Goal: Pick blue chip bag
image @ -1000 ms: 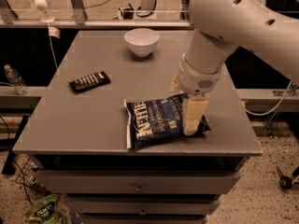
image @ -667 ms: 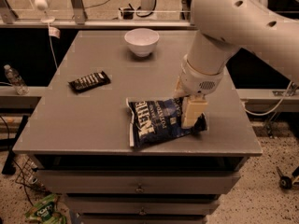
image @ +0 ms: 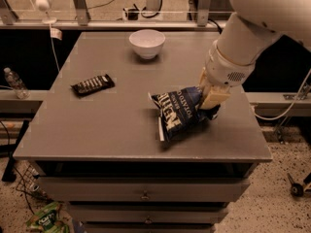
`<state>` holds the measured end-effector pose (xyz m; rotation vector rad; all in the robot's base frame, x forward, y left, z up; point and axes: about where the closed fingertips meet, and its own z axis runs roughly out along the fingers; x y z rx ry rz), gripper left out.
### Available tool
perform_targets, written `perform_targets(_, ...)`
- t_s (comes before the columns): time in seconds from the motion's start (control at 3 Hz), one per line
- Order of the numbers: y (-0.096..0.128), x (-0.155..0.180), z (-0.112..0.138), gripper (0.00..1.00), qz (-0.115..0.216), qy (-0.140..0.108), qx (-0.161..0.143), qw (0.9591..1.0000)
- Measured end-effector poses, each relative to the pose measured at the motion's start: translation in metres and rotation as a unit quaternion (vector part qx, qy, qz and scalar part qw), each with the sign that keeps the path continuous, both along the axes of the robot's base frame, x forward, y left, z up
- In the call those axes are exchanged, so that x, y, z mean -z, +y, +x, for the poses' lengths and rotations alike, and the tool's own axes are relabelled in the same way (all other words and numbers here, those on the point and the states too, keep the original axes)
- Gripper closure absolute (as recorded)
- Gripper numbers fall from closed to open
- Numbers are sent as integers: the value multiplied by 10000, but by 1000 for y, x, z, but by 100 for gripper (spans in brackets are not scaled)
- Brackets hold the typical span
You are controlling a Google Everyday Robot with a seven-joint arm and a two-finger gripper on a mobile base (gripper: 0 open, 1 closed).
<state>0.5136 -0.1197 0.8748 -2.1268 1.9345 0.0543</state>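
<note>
The end effector (image: 210, 101) sits right of centre in the frame, low over the right part of the grey surface (image: 116, 123). It hangs from the big white arm (image: 252, 33), which enters from the upper right corner. 1 cream-coloured finger (image: 214, 96) shows on the near side, pressed flat against the right end of the blue chip bag (image: 181, 112). The other finger is hidden behind the bag, so the end effector reads as pinching the bag's right edge.

The bag is centre-right in the frame and tilted: its right end is up at the end effector, while its left and lower part slopes down toward the surface. The lower left corner looks to be touching or nearly touching the surface, w/ a shadow under it. White lettering runs across the bag's dark blue face.

A white bowl (image: 146, 43) stands upright at top centre, near the far edge of the surface and well apart from the bag. A black bar wrapper (image: 92, 84) w/ white print lies flat at left of centre, also well apart.

Off the surface, a water bottle (image: 14, 82) stands at the far left, and a green snack bag (image: 46, 218) lies on the floor at lower left. Drawer fronts (image: 97, 187) run below the surface's near edge.
</note>
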Motion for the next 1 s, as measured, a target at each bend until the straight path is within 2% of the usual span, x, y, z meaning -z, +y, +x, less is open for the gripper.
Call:
perform_targets(0.33, -14, -27, 4, 100, 147, -336, 145, 9992)
perform_targets(0.67, -23, -51, 5, 100, 312, -617, 235, 9973)
perform_targets(1.0, -27, -62, 5, 100, 401, -740, 268, 9961)
